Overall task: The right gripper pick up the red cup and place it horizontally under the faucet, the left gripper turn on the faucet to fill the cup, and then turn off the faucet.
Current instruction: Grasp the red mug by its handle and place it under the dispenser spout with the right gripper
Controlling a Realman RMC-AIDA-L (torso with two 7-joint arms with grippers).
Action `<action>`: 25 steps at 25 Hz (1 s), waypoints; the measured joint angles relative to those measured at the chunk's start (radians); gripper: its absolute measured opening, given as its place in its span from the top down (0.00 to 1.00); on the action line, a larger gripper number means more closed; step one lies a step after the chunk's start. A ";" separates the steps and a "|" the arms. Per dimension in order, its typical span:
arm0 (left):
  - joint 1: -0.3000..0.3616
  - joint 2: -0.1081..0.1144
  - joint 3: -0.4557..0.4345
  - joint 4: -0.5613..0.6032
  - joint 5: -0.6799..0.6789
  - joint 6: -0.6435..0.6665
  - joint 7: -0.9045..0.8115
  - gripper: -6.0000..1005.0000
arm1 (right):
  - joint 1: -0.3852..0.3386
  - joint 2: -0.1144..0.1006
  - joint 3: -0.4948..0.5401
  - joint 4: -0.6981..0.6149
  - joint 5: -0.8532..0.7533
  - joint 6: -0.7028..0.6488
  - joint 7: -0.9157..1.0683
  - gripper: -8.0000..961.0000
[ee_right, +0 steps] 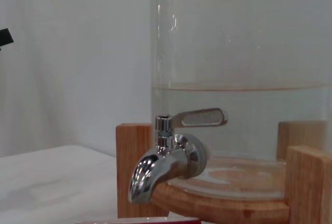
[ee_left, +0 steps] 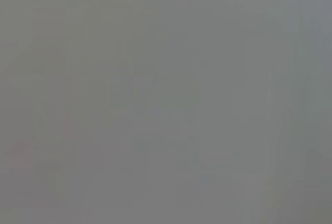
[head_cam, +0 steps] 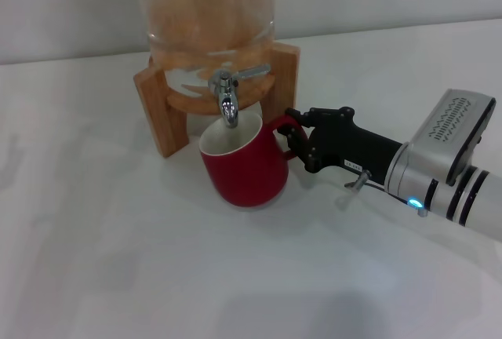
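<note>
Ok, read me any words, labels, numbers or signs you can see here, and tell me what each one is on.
Nothing can be read.
The right gripper carries a small white label on its black body, by the red cup: too small to read.
Faucet, glass dispenser, wooden stand: no text visible.
Left wrist view: plain grey, no text.

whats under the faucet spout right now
The red cup is held tilted under the faucet, its white inside showing near the rim; the bottom of the inside is hidden. The right tool is at the handle. No stream is visible.
</note>
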 joint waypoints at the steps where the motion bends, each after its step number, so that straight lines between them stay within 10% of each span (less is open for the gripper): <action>1: -0.001 0.000 0.000 0.000 0.000 0.000 0.000 0.12 | 0.000 0.000 0.000 0.000 0.001 0.000 0.000 0.83; 25: -0.011 0.000 0.000 0.000 0.000 0.000 0.000 0.12 | -0.008 0.001 0.006 -0.006 0.003 0.012 -0.003 0.84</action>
